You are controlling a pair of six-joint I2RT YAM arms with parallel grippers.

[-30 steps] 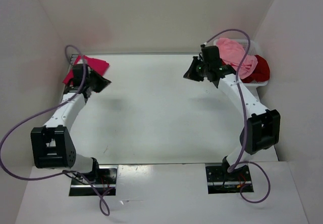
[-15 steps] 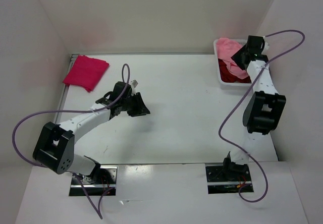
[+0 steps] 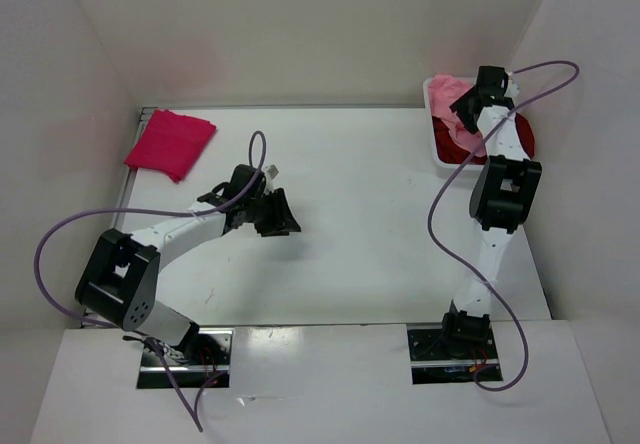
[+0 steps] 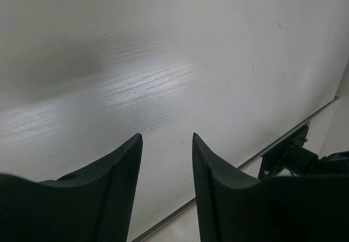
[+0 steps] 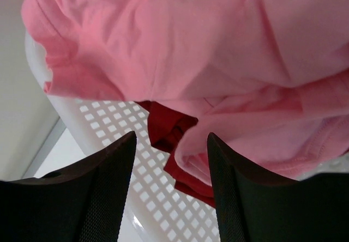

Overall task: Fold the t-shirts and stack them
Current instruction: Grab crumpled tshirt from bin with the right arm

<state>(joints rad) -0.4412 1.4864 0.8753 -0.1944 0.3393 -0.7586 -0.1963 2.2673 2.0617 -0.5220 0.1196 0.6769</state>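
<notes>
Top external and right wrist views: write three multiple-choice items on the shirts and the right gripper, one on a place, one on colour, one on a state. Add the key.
1. Where on the table does the crimson-pink shirt lie?
A) centre
B) far-left corner
C) near-right corner

2. What lies in the white mesh basket?
A) a light pink shirt and a dark red shirt
B) one blue shirt
C) nothing

3. The right gripper is:
A) shut on cloth
B) resting on the table
C) open over the basket, holding nothing

Key:
1 B: the top view shows it flat by the far-left edge.
2 A: the wrist view shows pink cloth over dark red on the mesh.
3 C: its fingers stand apart with no cloth pinched between them.
</notes>
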